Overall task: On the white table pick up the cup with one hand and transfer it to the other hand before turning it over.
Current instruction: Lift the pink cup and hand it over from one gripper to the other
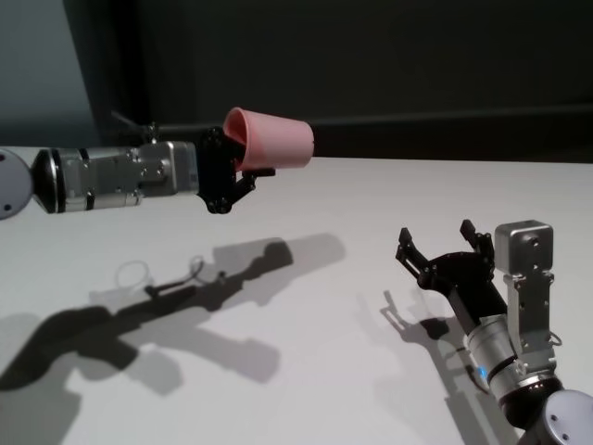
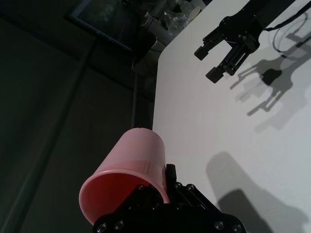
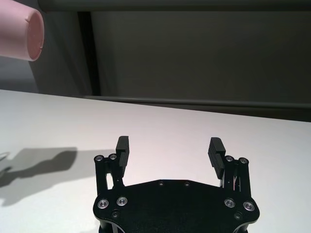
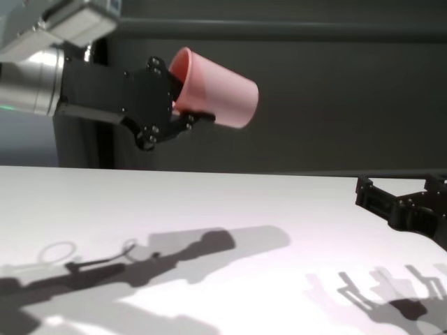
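The pink cup (image 1: 276, 139) hangs in the air above the white table (image 1: 371, 199), tipped on its side with its base pointing toward my right arm. My left gripper (image 1: 245, 159) is shut on the cup's rim, one finger inside and one outside. The chest view shows the same grip, with the cup (image 4: 222, 87) and left gripper (image 4: 183, 112) well above the tabletop. In the left wrist view the cup (image 2: 131, 160) fills the near foreground. My right gripper (image 1: 437, 236) stands open and empty low over the table at the right, apart from the cup (image 3: 22, 31).
Shadows of both arms fall across the white table (image 4: 230, 202). A dark wall runs along the table's far edge. Nothing else stands on the tabletop in view.
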{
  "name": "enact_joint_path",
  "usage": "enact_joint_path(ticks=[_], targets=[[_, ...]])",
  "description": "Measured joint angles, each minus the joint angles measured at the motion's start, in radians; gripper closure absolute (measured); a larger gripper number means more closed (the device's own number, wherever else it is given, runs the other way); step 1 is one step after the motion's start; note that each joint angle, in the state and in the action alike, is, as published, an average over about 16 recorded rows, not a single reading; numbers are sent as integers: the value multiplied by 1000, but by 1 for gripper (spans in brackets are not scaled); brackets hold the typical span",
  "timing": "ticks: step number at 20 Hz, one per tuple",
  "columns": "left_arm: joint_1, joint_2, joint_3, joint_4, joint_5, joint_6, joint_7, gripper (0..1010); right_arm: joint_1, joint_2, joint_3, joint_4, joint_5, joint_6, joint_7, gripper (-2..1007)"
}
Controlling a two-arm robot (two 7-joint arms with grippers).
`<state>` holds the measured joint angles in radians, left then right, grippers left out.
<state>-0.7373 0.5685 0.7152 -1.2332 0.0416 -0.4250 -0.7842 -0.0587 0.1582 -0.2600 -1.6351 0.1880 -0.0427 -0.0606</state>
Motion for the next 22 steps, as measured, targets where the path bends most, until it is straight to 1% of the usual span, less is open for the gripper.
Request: enact_joint_path(ticks=[2,5,7,10,13,17,20,22], targets=[[21,-5,-30,-6,-61,4,9,972,0,0,0,0,0,0,0,3],[50,-17,-67,-9,-145,9,10,972,0,0,0,0,0,0,0,3],[67,-30,-87,-8,-198,13,3,972,0,0,0,0,0,0,0,3],[85,-51,-107,-4,-264,18,-16,972,0,0,0,0,0,0,0,3],[91,-71,-110,6,-302,19,-40,972,0,0,0,0,0,0,0,3],[87,-98,-104,27,-334,17,-68,972,0,0,0,0,0,0,0,3],[74,-116,-97,48,-345,11,-86,972,0,0,0,0,0,0,0,3],[61,-125,-91,62,-346,6,-94,972,0,0,0,0,0,0,0,3]])
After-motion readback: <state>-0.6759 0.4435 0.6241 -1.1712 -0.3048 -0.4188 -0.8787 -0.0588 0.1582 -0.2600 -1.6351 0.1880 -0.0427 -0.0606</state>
